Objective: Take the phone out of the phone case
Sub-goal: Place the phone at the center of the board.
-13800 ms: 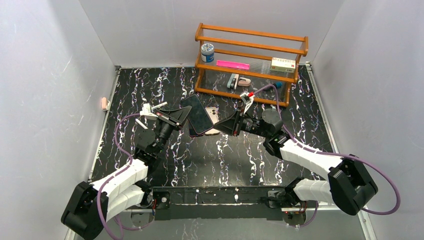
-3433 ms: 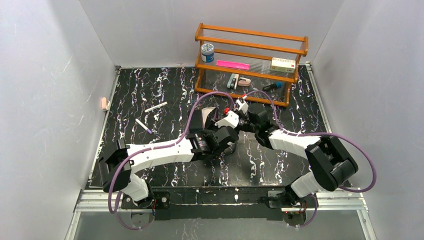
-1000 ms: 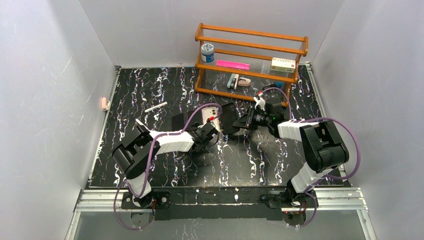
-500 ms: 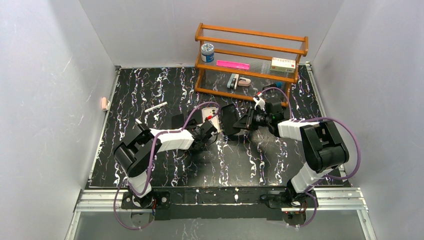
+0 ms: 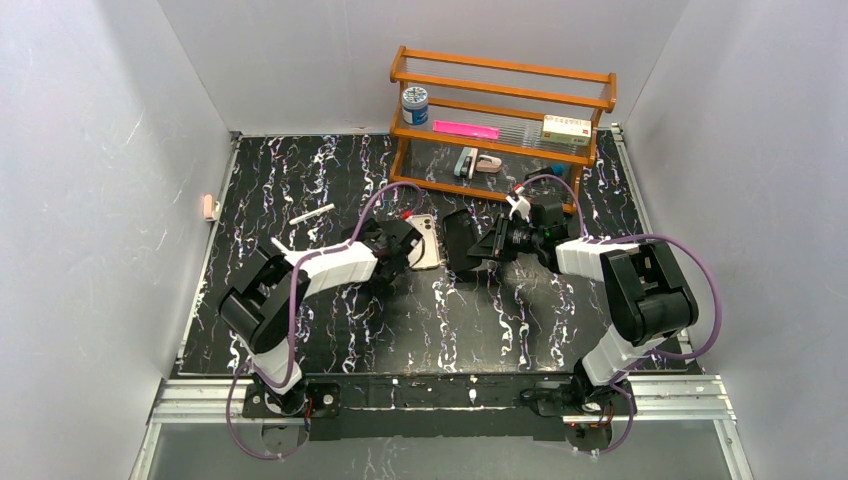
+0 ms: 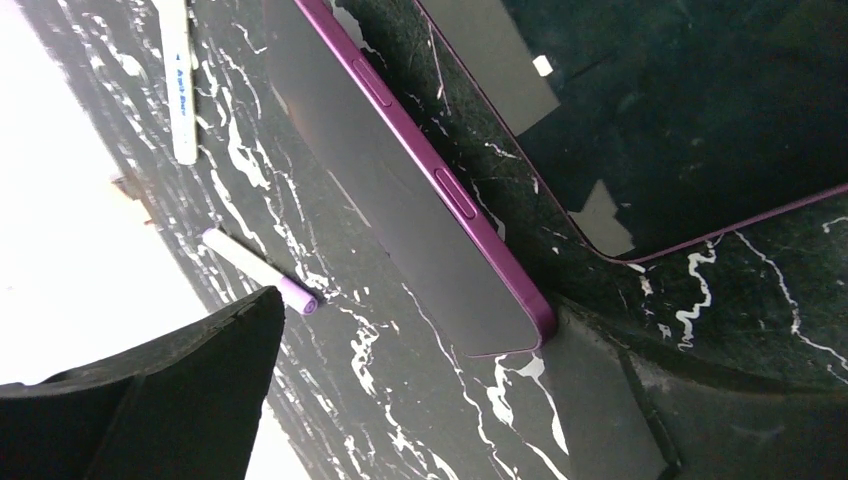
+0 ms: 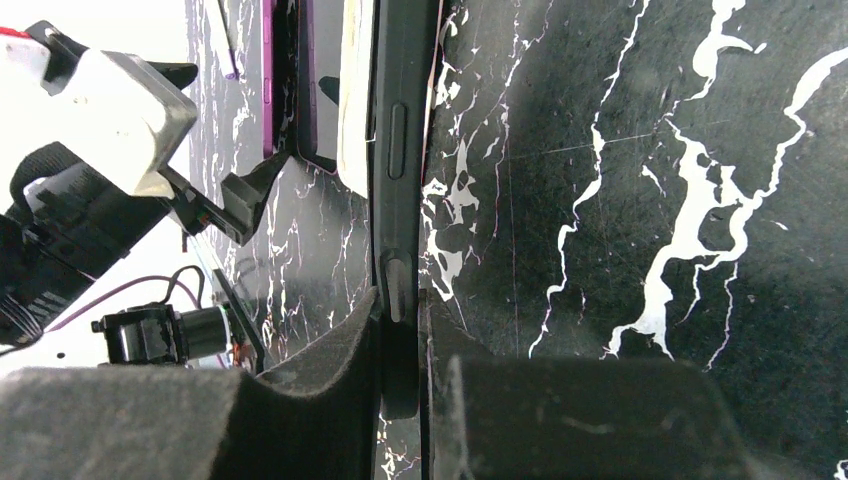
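Note:
The black phone case [image 5: 460, 243] stands on its long edge on the table, and my right gripper [image 5: 488, 246] is shut on it. The right wrist view has the case's rim [image 7: 400, 150] pinched between both pads [image 7: 330, 400] of that gripper [image 7: 400, 300]. The pale phone [image 5: 428, 243] lies flat just left of the case, out of it, and appears as a cream strip [image 7: 352, 100] in the right wrist view. My left gripper [image 5: 398, 243] is right beside the phone, open. Nothing sits between its fingers [image 6: 420, 340].
A purple-edged dark phone [image 6: 400, 200] lies before the left fingers, beside another purple-rimmed dark slab [image 6: 680, 110]. A white pen [image 5: 311, 213] and a purple-capped pen [image 6: 255, 272] lie at the left. A wooden rack [image 5: 500, 120] holding small items stands behind.
My left gripper has opened and let go of the pale phone, which now lies flat beside the case. The left arm drew back to the left. The right arm has not moved.

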You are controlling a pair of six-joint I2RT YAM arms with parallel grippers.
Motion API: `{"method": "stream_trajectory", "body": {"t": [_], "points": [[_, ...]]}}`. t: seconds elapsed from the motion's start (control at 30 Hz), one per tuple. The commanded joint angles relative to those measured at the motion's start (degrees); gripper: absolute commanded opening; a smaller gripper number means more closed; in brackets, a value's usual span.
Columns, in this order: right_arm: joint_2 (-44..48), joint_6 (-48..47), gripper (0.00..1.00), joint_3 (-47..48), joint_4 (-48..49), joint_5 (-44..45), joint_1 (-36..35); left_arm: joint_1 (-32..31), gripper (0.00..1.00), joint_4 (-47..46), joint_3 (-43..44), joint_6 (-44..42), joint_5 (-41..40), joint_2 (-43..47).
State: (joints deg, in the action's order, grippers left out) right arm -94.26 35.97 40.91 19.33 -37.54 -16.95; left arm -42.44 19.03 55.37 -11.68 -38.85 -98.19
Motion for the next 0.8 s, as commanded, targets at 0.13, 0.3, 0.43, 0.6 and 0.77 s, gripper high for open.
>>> {"method": "stream_trajectory", "body": {"t": [0.13,0.3,0.43,0.6,0.77], "points": [[-0.49,-1.81,0.01,4.01,-1.28,-0.58,0.23,3.27,0.98,3.75,0.77,5.28,18.43,3.23],[-2.73,-2.04,0.01,6.59,-2.31,-0.51,0.21,4.20,0.98,3.96,0.55,5.97,21.74,5.02],[-4.86,-1.36,0.01,8.74,-3.76,0.40,0.18,5.17,0.98,4.31,0.68,7.14,22.48,6.19],[-8.17,-0.30,0.01,10.53,-4.04,0.45,0.18,10.77,0.98,2.71,0.73,11.19,29.46,10.20],[-11.39,0.33,0.01,11.89,-4.07,0.10,0.21,19.15,0.98,-1.44,-0.60,21.03,38.50,14.40]]}}
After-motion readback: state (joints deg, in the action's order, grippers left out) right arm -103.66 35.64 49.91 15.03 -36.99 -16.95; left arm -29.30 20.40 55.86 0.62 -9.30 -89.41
